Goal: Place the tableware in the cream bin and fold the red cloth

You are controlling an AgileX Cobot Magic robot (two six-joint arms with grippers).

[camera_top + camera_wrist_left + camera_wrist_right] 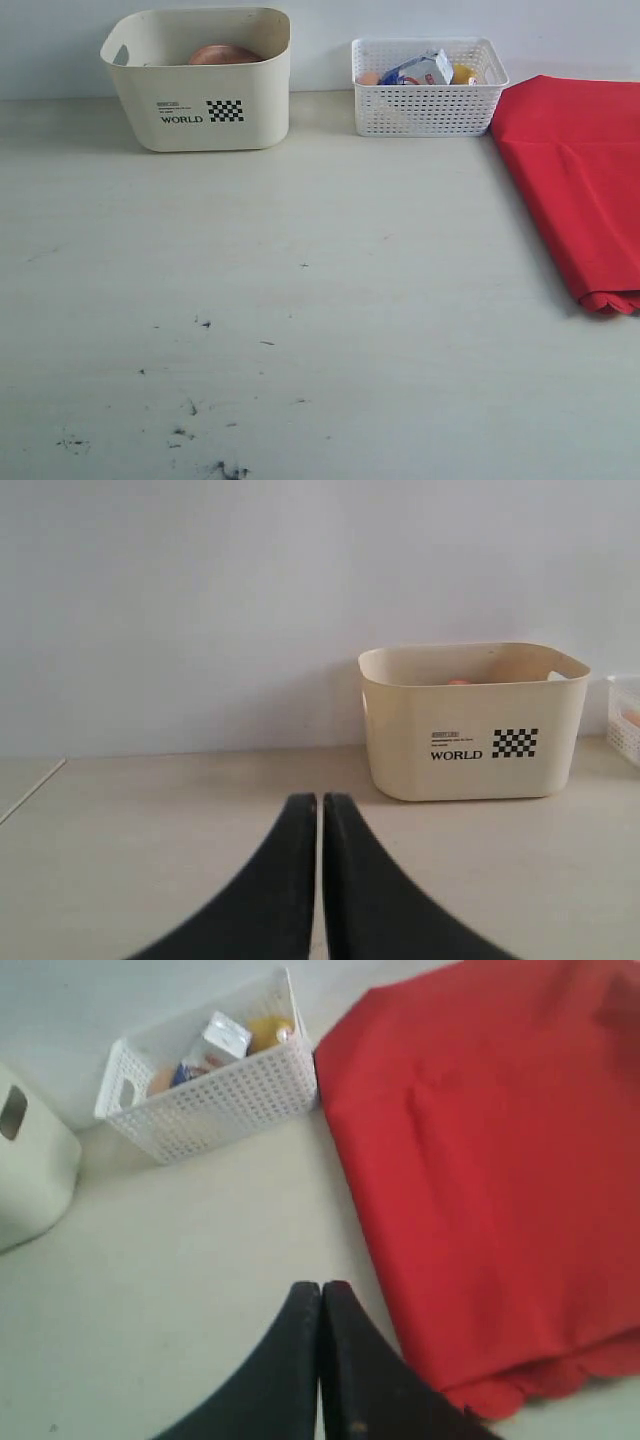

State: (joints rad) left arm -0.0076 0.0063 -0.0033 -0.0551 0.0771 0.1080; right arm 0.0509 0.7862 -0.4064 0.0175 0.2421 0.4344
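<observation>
Red cloth (pixel 570 180): lying doubled on counter (pixel 300 300), seemingly done. With left pincer (pixel 320 802) and right pincer (pixel 320 1288) pressed together, empty, back away without snagging its hem.

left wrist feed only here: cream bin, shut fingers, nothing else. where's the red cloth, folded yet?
Observer: The red cloth lies on the right of the table, next to the white basket. It looks folded over, with layered edges at its near end.
Operator: what's in the bin? I only get an orange sliver over the rim.
Observer: The exterior view shows a round brown plate inside the cream bin. The wall hides anything lower.
Operator: right gripper?
Observer: The right gripper has its jaws together and holds nothing. It is over bare table beside the cloth's edge.
</observation>
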